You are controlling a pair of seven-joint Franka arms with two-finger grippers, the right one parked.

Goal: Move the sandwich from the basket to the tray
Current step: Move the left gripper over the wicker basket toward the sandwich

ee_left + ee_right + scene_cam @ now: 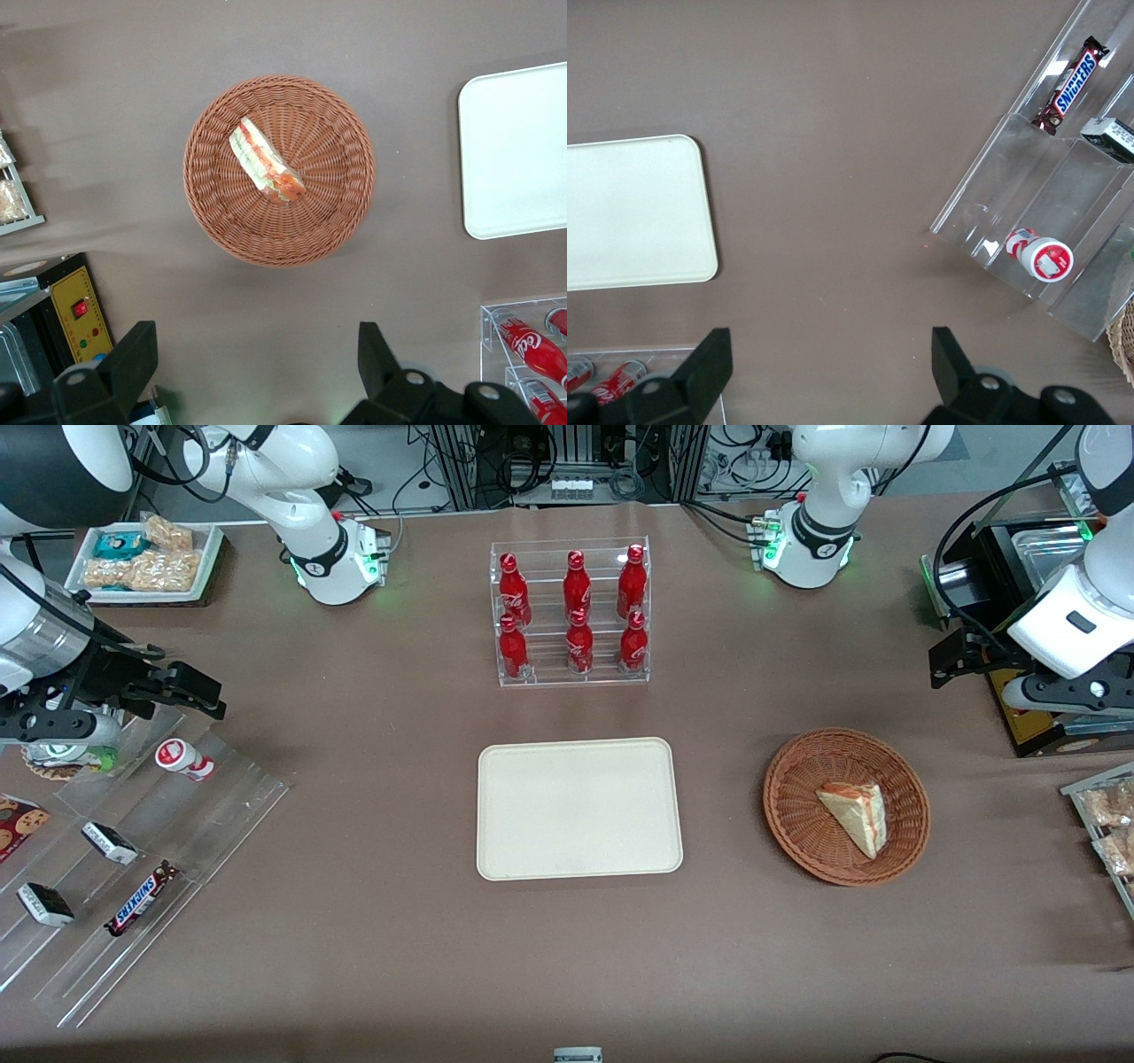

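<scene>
So the sandwich (855,813) is found lying in the basket (797,815), a bit off centre, with its red-orange and green filling edge seen clearly in the left wrist view (266,162). The basket is taken as the landmark here: it sits on the brown worktop (567,957), and the cream tray (579,808) is laid flat beside it, toward the parked arm's end of the worktop, with a strip of bare worktop left between the two. Nothing is carried on the tray. The gripper (946,662) is held up in the air, farther from the front camera than the basket and toward the working arm's end, well apart from the sandwich. Its fingers (133,359) are spread wide with nothing pinched between them, as shown in the left wrist view, where the basket (345,212) and a corner of the tray (514,150) are looked down on. Farther from the front camera than the basket, and over toward the tray, a clear rack (571,613) is stood with six red bottles (577,584) lined up in two rows. A small rack of packaged snacks (1107,824) is parked near the basket at the working arm's edge of the worktop.
</scene>
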